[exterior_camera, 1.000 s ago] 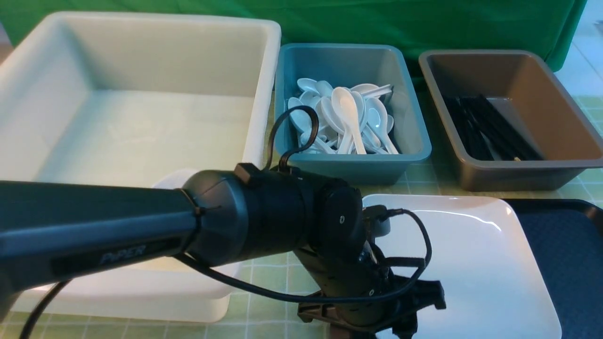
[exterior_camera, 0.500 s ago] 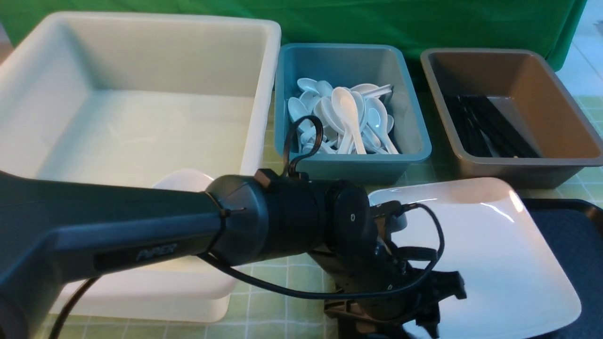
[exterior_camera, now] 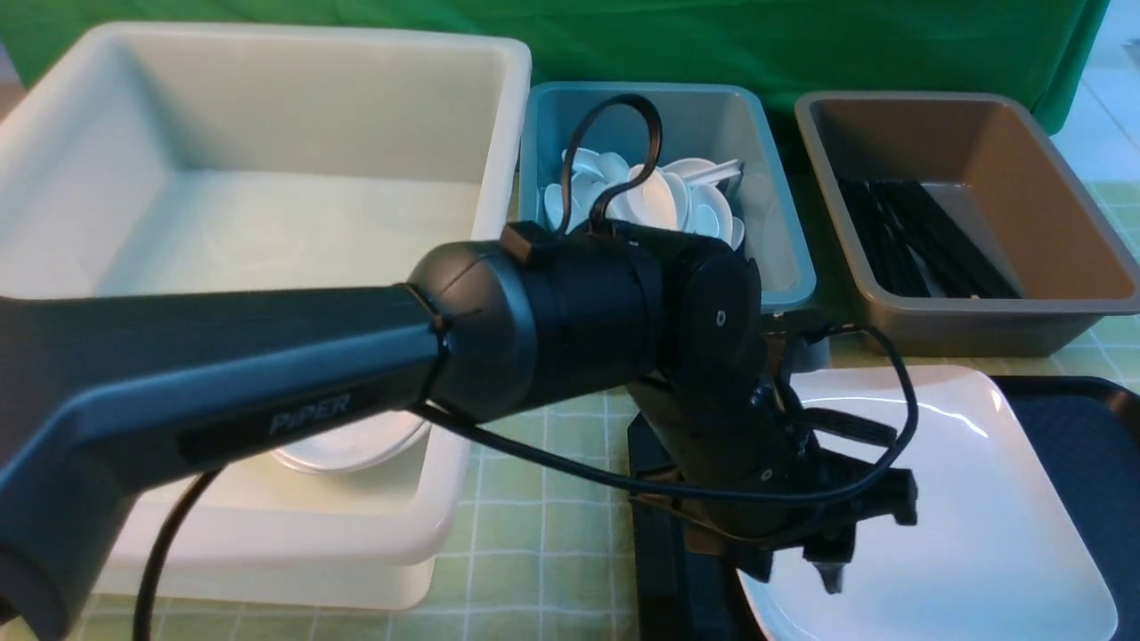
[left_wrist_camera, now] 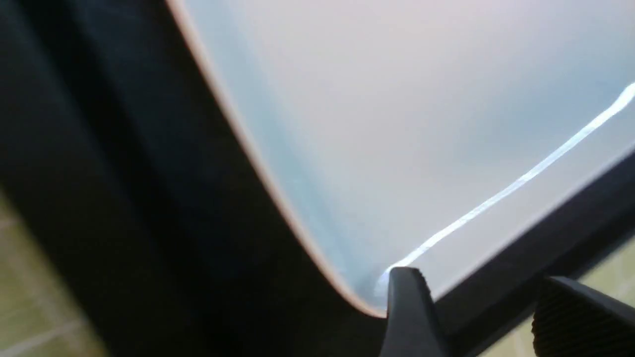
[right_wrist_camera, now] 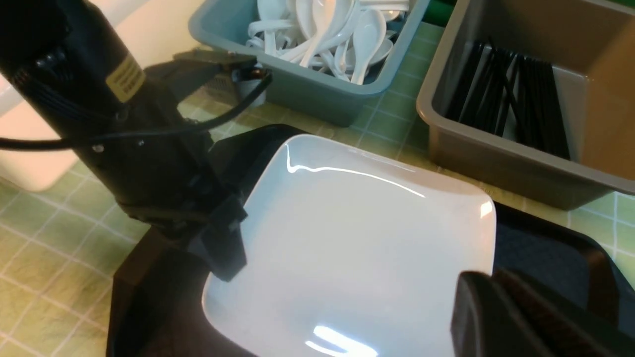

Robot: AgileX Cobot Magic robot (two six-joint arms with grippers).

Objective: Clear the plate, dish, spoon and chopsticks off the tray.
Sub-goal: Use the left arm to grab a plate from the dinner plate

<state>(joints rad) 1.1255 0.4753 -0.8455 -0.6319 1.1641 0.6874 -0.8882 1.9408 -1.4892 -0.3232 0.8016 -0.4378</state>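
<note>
Green-checked tablecloth (exterior_camera: 534, 556) under dark tray (exterior_camera: 1078, 463) and white plate (exterior_camera: 962, 516); left jaws apart above plate rim, right jaws clenched.

white plate (exterior_camera: 962, 516), navy tray (exterior_camera: 1078, 445), green checked tablecloth (exterior_camera: 534, 552)

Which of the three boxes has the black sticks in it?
The brown tub, farthest right, holds the black chopsticks. The blue-grey tub in the middle holds white spoons; the big white tub on the left shows no sticks.
</note>
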